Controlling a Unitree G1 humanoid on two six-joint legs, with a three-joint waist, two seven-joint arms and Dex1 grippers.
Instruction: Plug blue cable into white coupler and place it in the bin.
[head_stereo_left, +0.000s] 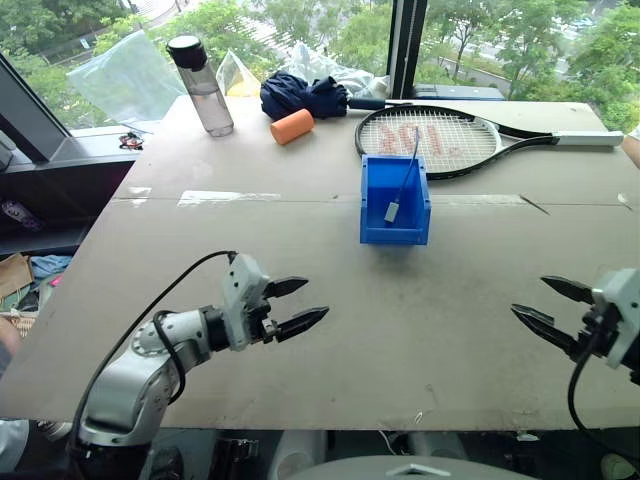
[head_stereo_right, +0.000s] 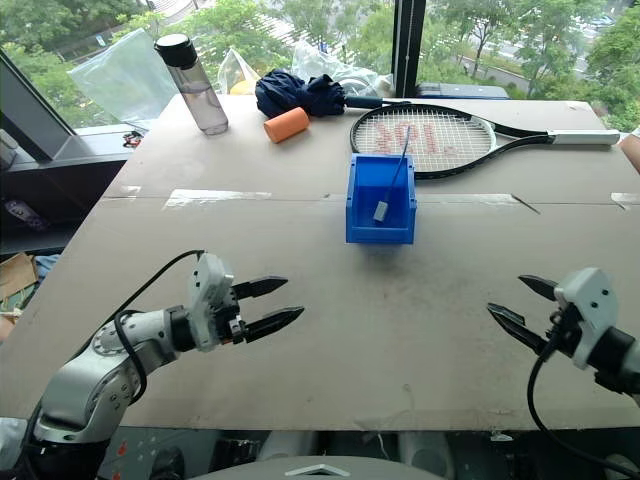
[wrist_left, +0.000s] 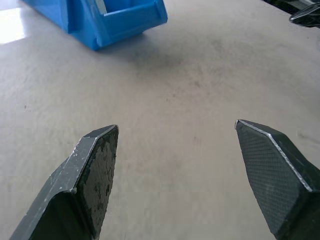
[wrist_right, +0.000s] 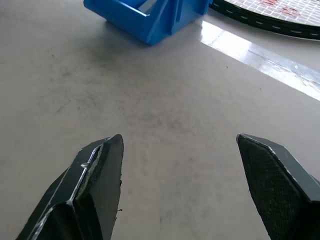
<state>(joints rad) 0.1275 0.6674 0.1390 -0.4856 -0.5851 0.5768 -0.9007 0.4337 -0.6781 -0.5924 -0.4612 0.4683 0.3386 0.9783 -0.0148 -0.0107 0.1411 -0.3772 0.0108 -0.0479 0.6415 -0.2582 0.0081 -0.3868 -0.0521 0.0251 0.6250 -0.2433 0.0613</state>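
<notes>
The thin, floppy bright-blue cable (head_stereo_left: 409, 165) with its light, rigid white coupler (head_stereo_left: 392, 211) lies in the small blue plastic bin (head_stereo_left: 374, 226) mid-worktop, best pinched at the coupler; both the left end effector (head_stereo_left: 297, 305) and the right end effector (head_stereo_left: 545, 305) stand wide and empty.

The table (head_stereo_left: 300, 260) bears the bin (head_stereo_left: 395, 205), racket (head_stereo_left: 440, 140), bottle (head_stereo_left: 202, 85), orange roll (head_stereo_left: 292, 126), dark cloth (head_stereo_left: 300, 95).

The left gripper (head_stereo_left: 298, 304) hangs low at the left with its fingers spread and empty, pointing inward. The right gripper (head_stereo_left: 541, 304) mirrors it at the right, fingers apart, holding nothing.
</notes>
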